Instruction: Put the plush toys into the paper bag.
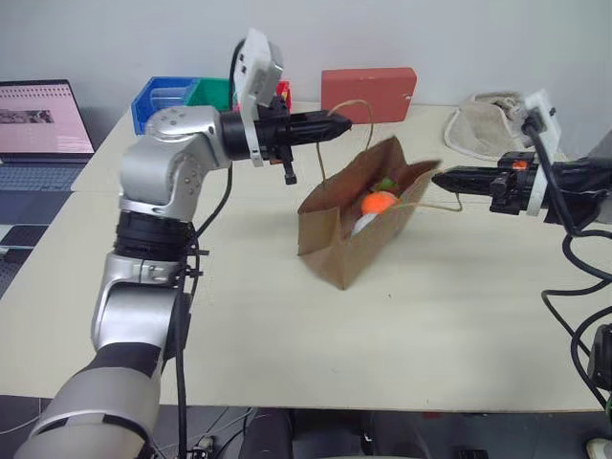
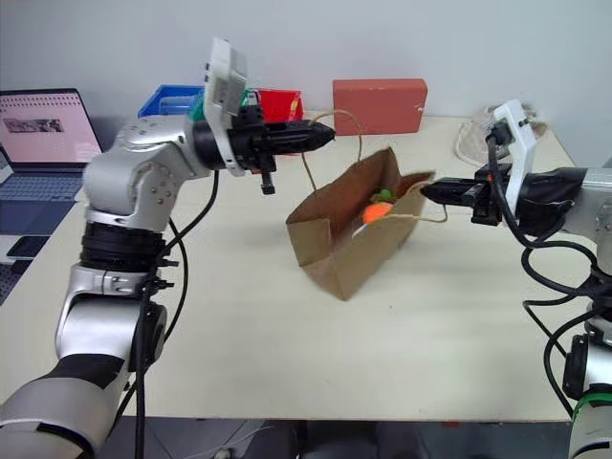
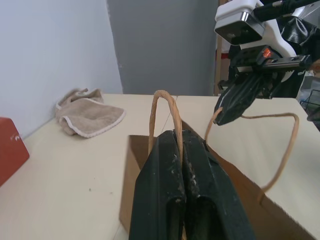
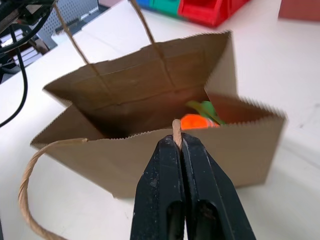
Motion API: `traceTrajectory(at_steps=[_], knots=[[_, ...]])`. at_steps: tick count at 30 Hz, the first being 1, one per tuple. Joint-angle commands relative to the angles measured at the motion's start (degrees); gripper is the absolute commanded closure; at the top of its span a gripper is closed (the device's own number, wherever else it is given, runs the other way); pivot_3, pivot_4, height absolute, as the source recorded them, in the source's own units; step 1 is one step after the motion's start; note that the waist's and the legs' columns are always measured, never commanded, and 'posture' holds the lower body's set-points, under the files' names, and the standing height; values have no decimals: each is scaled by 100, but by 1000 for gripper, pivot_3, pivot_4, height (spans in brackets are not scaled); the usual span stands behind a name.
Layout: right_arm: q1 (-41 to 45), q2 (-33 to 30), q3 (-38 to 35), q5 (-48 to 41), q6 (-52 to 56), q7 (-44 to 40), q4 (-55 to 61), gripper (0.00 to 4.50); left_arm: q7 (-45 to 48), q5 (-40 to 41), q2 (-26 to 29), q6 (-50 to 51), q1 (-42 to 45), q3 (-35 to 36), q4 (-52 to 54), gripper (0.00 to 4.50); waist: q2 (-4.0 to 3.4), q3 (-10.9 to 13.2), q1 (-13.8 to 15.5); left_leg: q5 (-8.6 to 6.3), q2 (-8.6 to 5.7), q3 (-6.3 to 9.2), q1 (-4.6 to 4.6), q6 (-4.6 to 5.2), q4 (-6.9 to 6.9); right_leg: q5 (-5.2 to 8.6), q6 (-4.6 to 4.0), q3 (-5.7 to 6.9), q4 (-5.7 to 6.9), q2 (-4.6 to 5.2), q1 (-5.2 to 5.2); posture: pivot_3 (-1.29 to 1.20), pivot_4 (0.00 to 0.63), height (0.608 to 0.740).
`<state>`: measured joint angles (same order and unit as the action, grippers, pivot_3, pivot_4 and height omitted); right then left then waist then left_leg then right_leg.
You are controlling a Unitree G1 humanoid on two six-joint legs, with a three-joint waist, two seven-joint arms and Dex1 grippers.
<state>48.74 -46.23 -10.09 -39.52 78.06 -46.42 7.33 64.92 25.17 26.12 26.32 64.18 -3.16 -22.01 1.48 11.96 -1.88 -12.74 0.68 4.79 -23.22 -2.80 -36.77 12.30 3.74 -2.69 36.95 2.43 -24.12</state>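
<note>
The brown paper bag (image 1: pixel 339 234) stands on the table, its mouth pulled open between my two grippers. My left gripper (image 1: pixel 342 122) is shut on the far cord handle (image 3: pixel 162 102), above the bag's back wall. On the near cord handle (image 4: pixel 30 175), my right gripper (image 1: pixel 440 179) is shut at the bag's right rim. Inside the bag lies the orange carrot plush toy (image 4: pixel 194 121) with green leaves (image 4: pixel 206 108). Beneath it shows a bit of the white plush toy (image 1: pixel 364 225).
A red rectangular box (image 1: pixel 368 93) stands at the back of the table. A beige cloth towel (image 1: pixel 488 124) lies back right. Blue, green and red bins (image 1: pixel 172 96) sit back left, and a laptop (image 1: pixel 43 120) is off the table's left side.
</note>
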Motion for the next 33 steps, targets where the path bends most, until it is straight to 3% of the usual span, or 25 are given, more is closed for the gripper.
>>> traceTrajectory(at_steps=[1,2,5,8,12,16,20,23,27,30,33], knots=[[217,255,-177,-27,-34,346,-119,4430,76,-130,-142,-408,350,91,-433,4500,0,0,0,0,0,1,-4,0,0,0,0,1,1,0,-4,0,150,740],[273,403,-300,-36,-32,512,-178,4430,11,-197,-188,-494,415,112,-604,4500,0,0,-3,0,0,1,-9,0,0,-1,0,1,2,0,-8,0,150,740],[368,559,-460,-74,-33,748,-257,3848,72,-315,-184,-549,549,100,-876,4500,-2,1,-8,0,0,1,-18,0,-1,-4,-4,0,4,0,-19,0,150,740],[469,576,-620,-136,-11,887,-285,2828,331,-249,-93,-377,526,86,-684,3894,-2,1,-1,0,0,4,-20,0,1,-3,-3,2,3,0,-20,0,150,740],[822,428,-955,-280,-80,915,-348,1364,476,-223,184,-166,306,97,-72,2621,-7,5,-12,0,0,2,-23,0,0,-2,-1,0,3,0,-24,0,150,740],[1045,26,-1044,-504,-30,664,-355,0,10,-224,373,124,-142,271,653,1328,-19,8,-8,0,0,3,-22,0,3,-1,-1,1,3,0,-24,0,150,740],[738,-380,-1023,-412,-572,394,-292,0,-260,-34,679,501,-671,505,1443,109,-18,9,-7,0,1,2,-21,0,-1,-1,-1,0,3,0,-23,0,150,740],[-173,-994,-787,-171,-1698,-564,375,0,-356,297,1003,997,-1228,800,2178,48,-18,9,-4,0,1,2,-23,0,-1,-1,0,0,1,0,-23,0,150,740],[-1307,-1287,-783,36,-3023,-1497,1071,0,-205,920,1477,1538,-2434,1176,3263,48,-21,7,-55,-1,4,-3,-17,0,8,3,4,-2,0,0,-23,0,150,740],[-1788,-1422,-779,-441,-2833,-1896,1522,0,-534,1276,1408,1826,-3194,1321,3920,48,-23,8,-49,0,5,-6,-7,0,0,1,6,-3,3,0,-13,0,150,740],[-1843,-1351,-756,-767,-2623,-1753,1767,0,-871,1368,1196,1823,-3549,1257,4163,48,-22,8,-28,0,6,-5,10,0,-16,-2,6,-4,5,0,10,0,150,740]])
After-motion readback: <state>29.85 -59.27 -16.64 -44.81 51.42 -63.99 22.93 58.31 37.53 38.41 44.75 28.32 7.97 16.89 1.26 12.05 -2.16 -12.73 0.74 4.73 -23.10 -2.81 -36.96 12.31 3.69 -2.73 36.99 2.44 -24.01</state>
